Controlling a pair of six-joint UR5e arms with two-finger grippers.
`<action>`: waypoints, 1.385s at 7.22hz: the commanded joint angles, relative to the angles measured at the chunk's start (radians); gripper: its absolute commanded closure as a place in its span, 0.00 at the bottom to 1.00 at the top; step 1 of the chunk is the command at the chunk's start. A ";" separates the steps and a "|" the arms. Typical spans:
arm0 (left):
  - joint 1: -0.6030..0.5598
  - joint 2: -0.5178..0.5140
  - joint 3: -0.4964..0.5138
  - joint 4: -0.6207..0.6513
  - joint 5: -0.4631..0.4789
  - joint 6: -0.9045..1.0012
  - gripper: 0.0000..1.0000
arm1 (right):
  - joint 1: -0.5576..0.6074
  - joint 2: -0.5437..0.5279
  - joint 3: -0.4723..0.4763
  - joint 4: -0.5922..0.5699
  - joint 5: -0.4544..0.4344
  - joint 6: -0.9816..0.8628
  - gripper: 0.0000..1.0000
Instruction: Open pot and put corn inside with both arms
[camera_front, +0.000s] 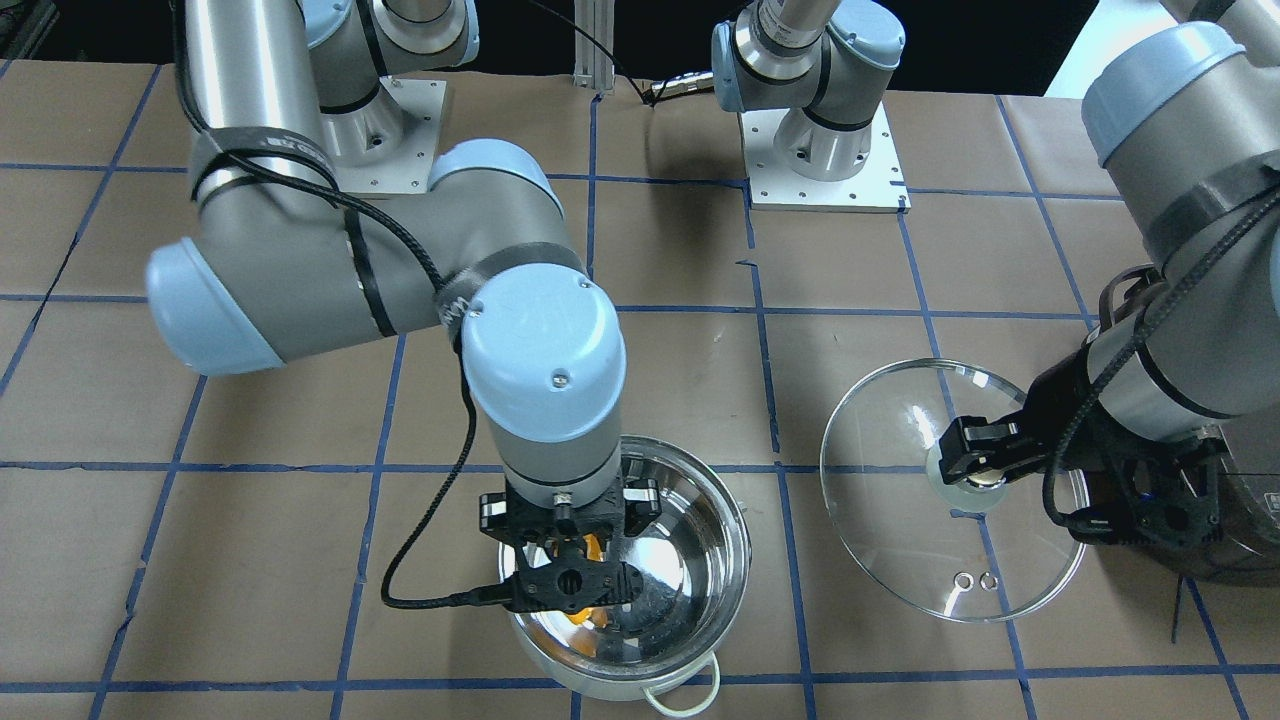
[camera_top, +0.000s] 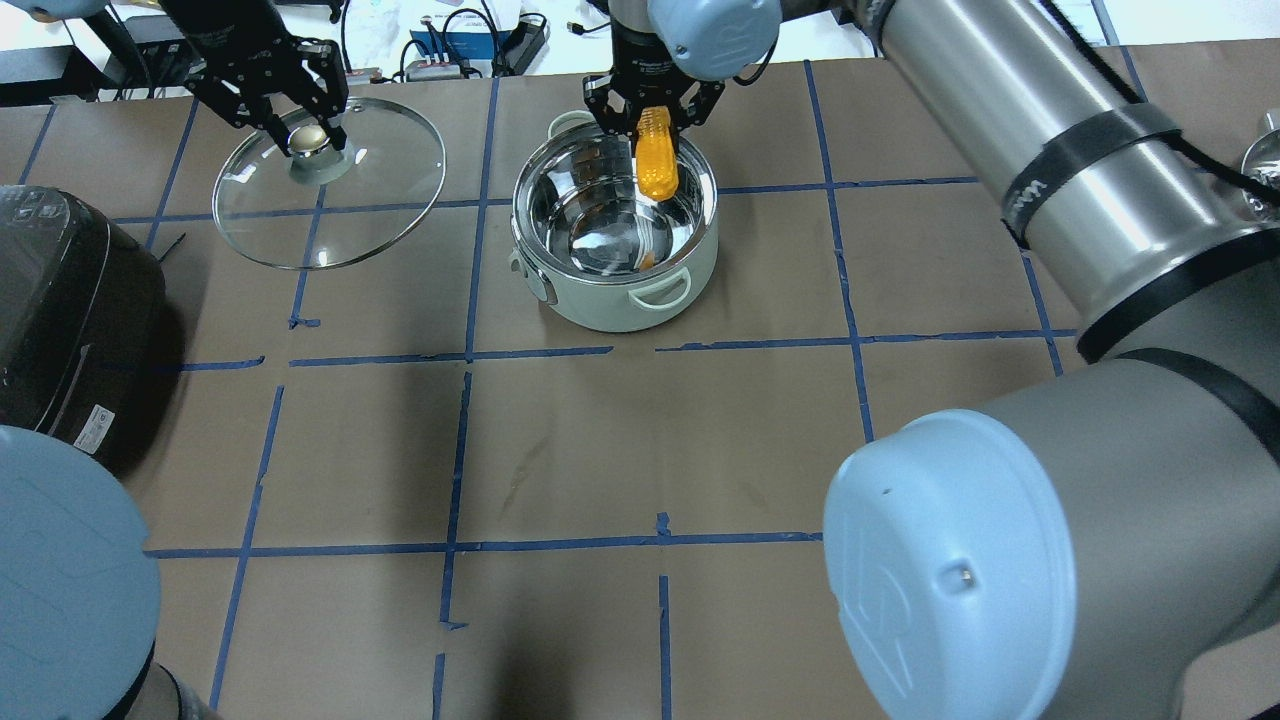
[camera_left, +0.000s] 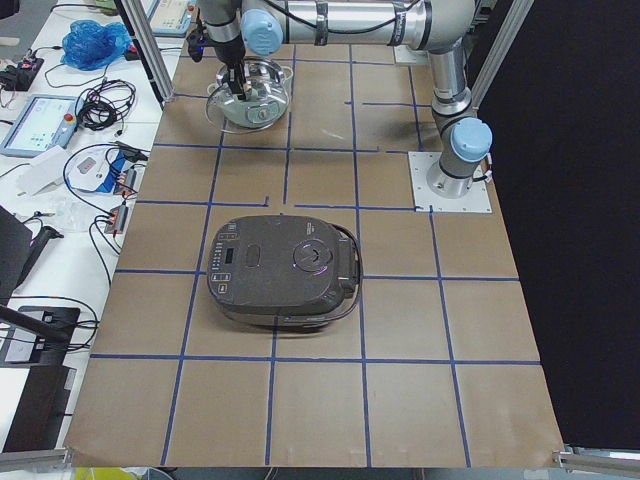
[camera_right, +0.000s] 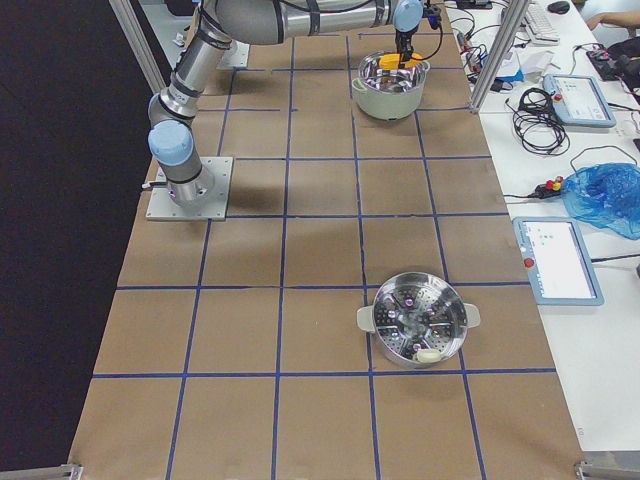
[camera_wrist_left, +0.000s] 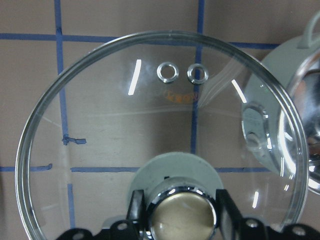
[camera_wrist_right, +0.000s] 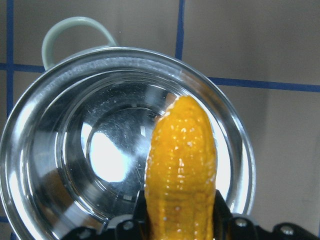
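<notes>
The steel pot (camera_top: 615, 238) stands open on the table, also in the front view (camera_front: 690, 560) and the right wrist view (camera_wrist_right: 75, 150). My right gripper (camera_top: 652, 115) is shut on the yellow-orange corn (camera_top: 657, 153) and holds it upright, tip down, over the pot's far rim; the corn shows in the right wrist view (camera_wrist_right: 182, 165). My left gripper (camera_top: 300, 130) is shut on the metal knob (camera_wrist_left: 182, 212) of the glass lid (camera_top: 330, 180), held tilted to the pot's left, apart from it. The lid also shows in the front view (camera_front: 900, 500).
A dark grey rice cooker (camera_top: 70, 310) sits at the table's left edge, near my left arm. A steel steamer pot (camera_right: 415, 320) stands far to the right. Blue tape lines grid the brown table (camera_top: 640, 450).
</notes>
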 joint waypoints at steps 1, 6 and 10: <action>0.023 -0.046 -0.196 0.309 -0.006 0.030 0.99 | 0.056 0.107 -0.012 -0.063 -0.024 0.062 0.89; 0.026 -0.163 -0.246 0.486 -0.014 0.082 0.98 | 0.063 0.100 0.057 -0.114 -0.050 0.037 0.00; 0.024 -0.082 -0.229 0.391 -0.006 0.082 0.00 | -0.003 -0.142 0.122 0.036 -0.050 0.025 0.00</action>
